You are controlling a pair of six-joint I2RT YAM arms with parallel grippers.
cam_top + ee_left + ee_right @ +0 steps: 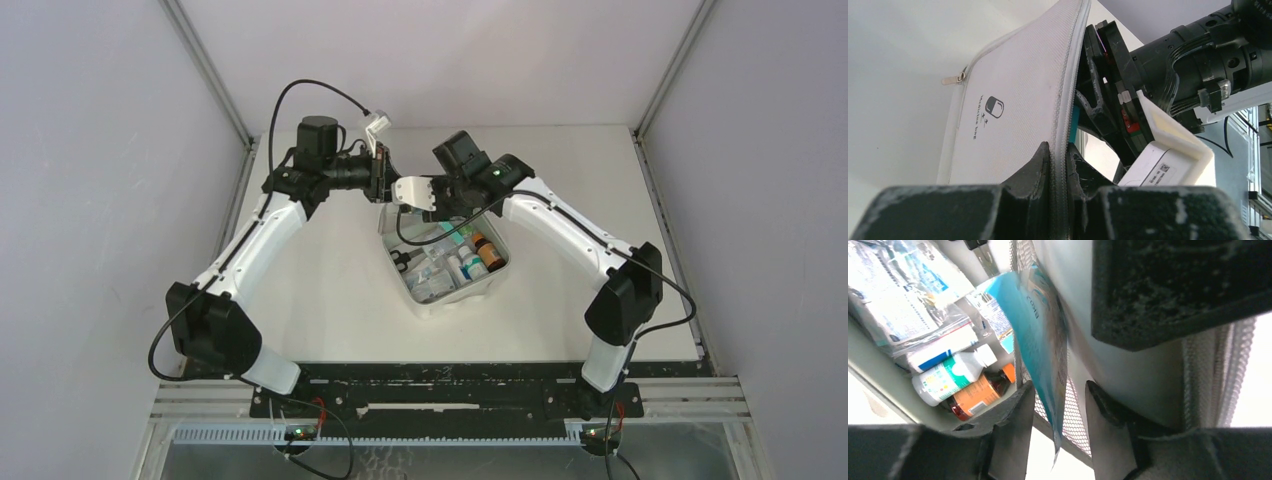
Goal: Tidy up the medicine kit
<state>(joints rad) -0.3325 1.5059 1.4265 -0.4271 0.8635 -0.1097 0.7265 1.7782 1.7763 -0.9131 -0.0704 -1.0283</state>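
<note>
The medicine kit (487,283) lies open at mid-table, its white tray packed with bottles and packets. Its lid stands upright, and its white outer face with the pill logo (994,106) shows in the left wrist view. My left gripper (1059,150) is shut on the lid's zip edge (1070,85) and holds it up; in the top view the left gripper (381,180) is at the kit's far edge. My right gripper (1060,390) is open at the lid's grey mesh lining (1075,417). A blue-and-white flat packet (1040,340) hangs between its fingers, unclamped, against the mesh.
In the tray lie a white bottle with a green label (950,377), an amber bottle with an orange label (978,395) and bagged packets (903,305). The right arm's wrist (1198,55) is close behind the lid. Grey walls enclose the table (330,290) on three sides.
</note>
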